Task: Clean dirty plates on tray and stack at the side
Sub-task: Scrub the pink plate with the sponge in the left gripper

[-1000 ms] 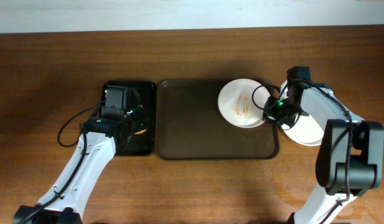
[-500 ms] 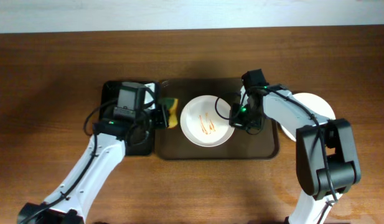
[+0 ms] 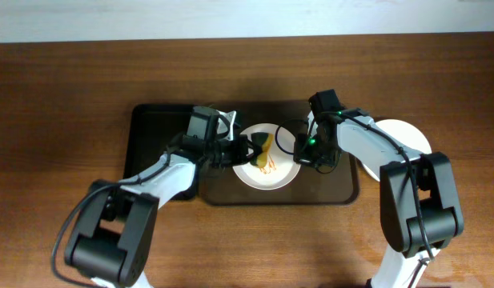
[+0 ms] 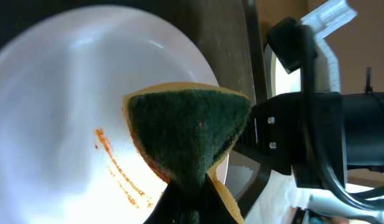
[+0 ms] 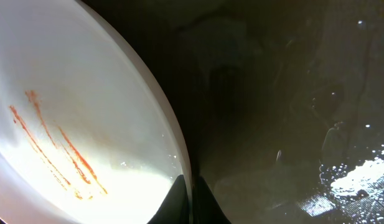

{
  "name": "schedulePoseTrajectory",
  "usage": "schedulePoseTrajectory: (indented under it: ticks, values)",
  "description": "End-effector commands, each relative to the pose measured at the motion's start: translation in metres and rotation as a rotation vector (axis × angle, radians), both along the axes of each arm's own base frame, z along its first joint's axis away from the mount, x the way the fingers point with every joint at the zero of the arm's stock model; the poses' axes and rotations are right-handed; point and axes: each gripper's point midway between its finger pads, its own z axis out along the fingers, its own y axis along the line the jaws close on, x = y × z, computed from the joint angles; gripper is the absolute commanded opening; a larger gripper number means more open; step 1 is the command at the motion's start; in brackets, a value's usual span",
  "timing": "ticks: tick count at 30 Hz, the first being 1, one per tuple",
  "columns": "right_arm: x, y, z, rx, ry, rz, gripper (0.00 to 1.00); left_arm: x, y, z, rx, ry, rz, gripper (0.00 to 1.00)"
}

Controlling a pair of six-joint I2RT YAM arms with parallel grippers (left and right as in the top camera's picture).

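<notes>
A white plate point(image 3: 272, 173) with orange-brown sauce streaks sits in the middle of the dark brown tray point(image 3: 335, 188). My right gripper point(image 3: 301, 150) is shut on the plate's right rim, seen in the right wrist view point(image 5: 190, 186) with the streaked plate point(image 5: 61, 118). My left gripper point(image 3: 245, 150) is shut on a green-and-yellow sponge point(image 3: 265, 145), held over the plate's centre. In the left wrist view the sponge point(image 4: 188, 134) sits above the plate point(image 4: 61, 93) beside the streaks. A clean white plate point(image 3: 407, 136) lies on the table right of the tray.
A smaller black tray point(image 3: 157, 136) stands left of the brown tray. The right arm's black body point(image 4: 328, 130) sits close to the right of the sponge. Bare wooden table point(image 3: 247, 240) lies in front and at both sides.
My left gripper has moved right from the black tray's edge, carrying the sponge over the plate's centre. The right gripper and plate have stayed put in the last half second.
</notes>
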Motion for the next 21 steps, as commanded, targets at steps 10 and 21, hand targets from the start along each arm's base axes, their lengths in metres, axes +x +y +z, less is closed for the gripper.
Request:
schedulePoseTrajectory:
  ticks: [10,21]
  values:
    - [-0.003,0.001,-0.004,-0.005,0.012,-0.002,0.04,-0.027,-0.04,-0.036,-0.075,0.146,-0.081,0.0]
    - [-0.006,0.001,-0.004,-0.006,0.021,-0.002,0.04,-0.001,-0.011,-0.075,0.216,0.064,0.151,0.0]
